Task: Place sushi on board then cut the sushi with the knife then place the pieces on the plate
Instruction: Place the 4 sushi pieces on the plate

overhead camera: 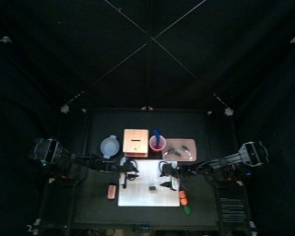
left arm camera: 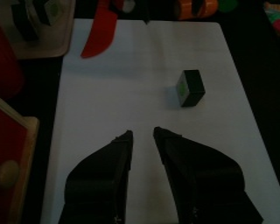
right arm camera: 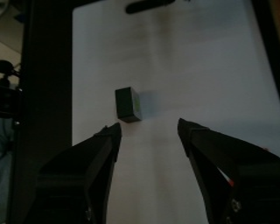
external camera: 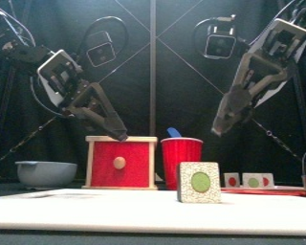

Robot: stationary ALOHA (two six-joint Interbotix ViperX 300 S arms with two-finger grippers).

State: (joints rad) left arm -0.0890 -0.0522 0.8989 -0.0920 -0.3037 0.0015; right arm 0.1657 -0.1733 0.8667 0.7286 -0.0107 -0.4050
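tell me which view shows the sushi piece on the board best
Front view: the sushi piece stands near and large, green centre facing the camera. Both wrist views show a small dark block; the top view, a speck.

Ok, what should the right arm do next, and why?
Probably lower the right gripper around the sushi piece and close. Its jaws are open over the white board, the piece lies just ahead of them, and three other pieces already sit on the pink tray.
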